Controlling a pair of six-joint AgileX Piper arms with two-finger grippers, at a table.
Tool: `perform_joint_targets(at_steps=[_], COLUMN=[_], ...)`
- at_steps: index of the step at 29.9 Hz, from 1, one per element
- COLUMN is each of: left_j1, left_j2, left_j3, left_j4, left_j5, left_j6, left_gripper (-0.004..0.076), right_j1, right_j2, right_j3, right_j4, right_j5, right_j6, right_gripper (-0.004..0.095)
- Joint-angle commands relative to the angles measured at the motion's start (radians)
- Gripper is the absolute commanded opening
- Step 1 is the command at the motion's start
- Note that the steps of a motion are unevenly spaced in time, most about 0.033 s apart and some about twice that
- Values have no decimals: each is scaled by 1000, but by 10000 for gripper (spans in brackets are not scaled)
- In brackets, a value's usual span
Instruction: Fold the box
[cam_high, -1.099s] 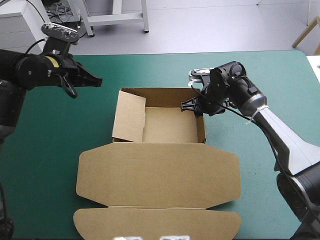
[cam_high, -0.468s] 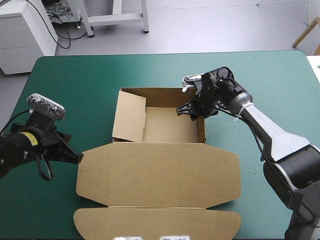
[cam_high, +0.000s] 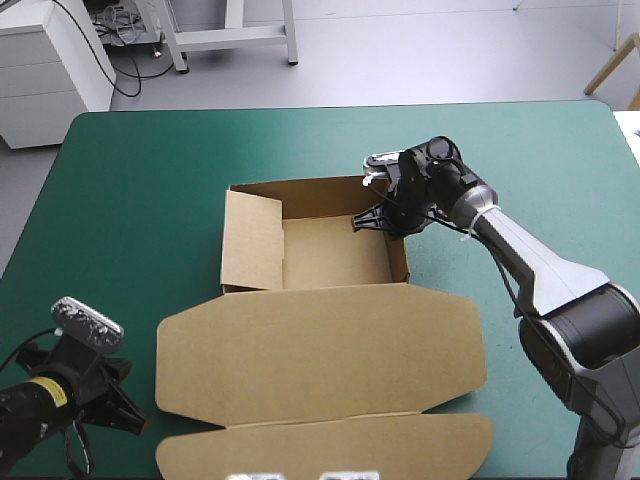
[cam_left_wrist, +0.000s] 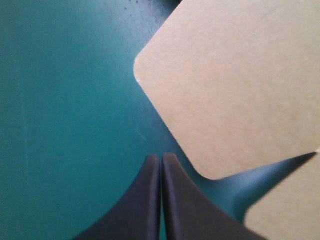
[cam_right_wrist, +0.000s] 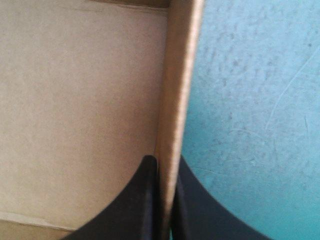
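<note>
The brown box (cam_high: 330, 255) stands as an open tray at the table's middle, its left flap (cam_high: 250, 240) leaning inward. Its lid (cam_high: 320, 350) lies flat toward the front, with the lid's end flap (cam_high: 330, 445) at the front edge. My right gripper (cam_high: 372, 220) is at the tray's right wall near the far corner. In the right wrist view it (cam_right_wrist: 164, 162) is shut on that wall (cam_right_wrist: 180, 75), one finger inside over the box floor (cam_right_wrist: 75, 100). My left gripper (cam_high: 138, 420) is low at the front left. It (cam_left_wrist: 161, 157) is shut and empty, just short of the lid's rounded corner (cam_left_wrist: 235, 95).
Teal-green cover (cam_high: 130, 200) stretches left of the box and beyond it to the far edge. The table's left edge (cam_high: 25, 250) runs close to my left arm. The end flap's corner (cam_left_wrist: 290, 210) lies beside the left fingers.
My left arm swung from the far left down to the front-left corner by the lid. The right gripper came down and closed on the right wall, and the tray shifted slightly left.
</note>
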Motion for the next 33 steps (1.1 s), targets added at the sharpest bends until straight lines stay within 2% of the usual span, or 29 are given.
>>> perform_joint_targets(at_steps=[1,5,8,12,17,23,28,33], left_j1=[-1,-1,-1,-1,-1,-1,-1,-1], left_j2=[-59,-117,-143,-159,-166,-166,-166,-166], left_j3=[57,146,200,252,255,255,255,255], left_j4=[-1,-1,-1,-1,-6,-6,-6,-6], left_j5=[-70,-87,-94,-102,-163,-143,-119,-114], left_j6=[-2,-2,-2,-2,-2,-5,-5,-5], left_gripper=[-10,-10,-10,-10,-10,-10,-10,-10], right_j1=[-5,-12,-40,-107,-209,-418,-637,-837], right_j2=[-50,-50,-50,-81,-123,-171,-179,-161], right_j3=[-24,-36,-74,-120,-128,-128,-128,-128], right_j4=[-11,-31,-49,-49,-74,-107,-141,-185], right_j5=[-7,12,73,92,92,92,92,77], right_j6=[-14,-9,-9,10,-10,-80,-163,-175], right_gripper=[-19,-19,-19,-19,-19,-19,-19,-19])
